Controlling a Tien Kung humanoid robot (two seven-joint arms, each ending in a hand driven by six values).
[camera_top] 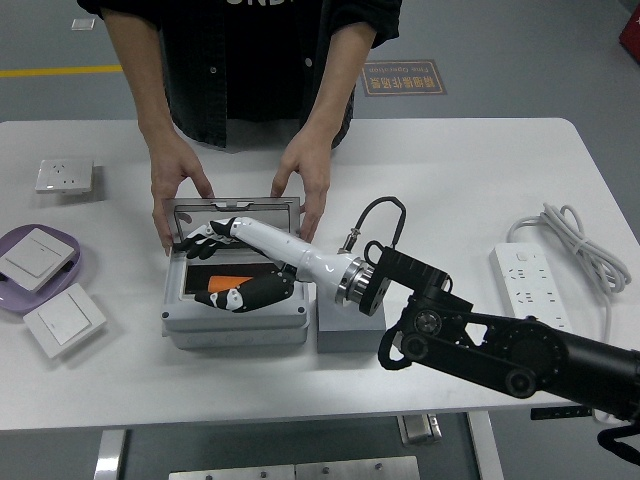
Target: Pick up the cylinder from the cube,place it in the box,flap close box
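The grey box [236, 327] stands left of centre with its lid [236, 204] raised at the back. An orange cylinder [228, 281] lies inside the box, partly covered by my right hand. My right hand [200, 268] reaches into the box from the right, its fingers [205, 235] spread toward the lid and its thumb low near the cylinder, open. The grey cube [345, 328] sits just right of the box, under my wrist, with nothing on it. A person at the far side holds the lid with a hand [178, 190] at each side [305, 185].
A purple plate [75, 270] with a white switch panel [33, 258] lies at the far left, another panel [64, 320] in front of it, and a white socket [65, 176] behind. A white power strip [530, 280] with a coiled cable [580, 245] lies at the right.
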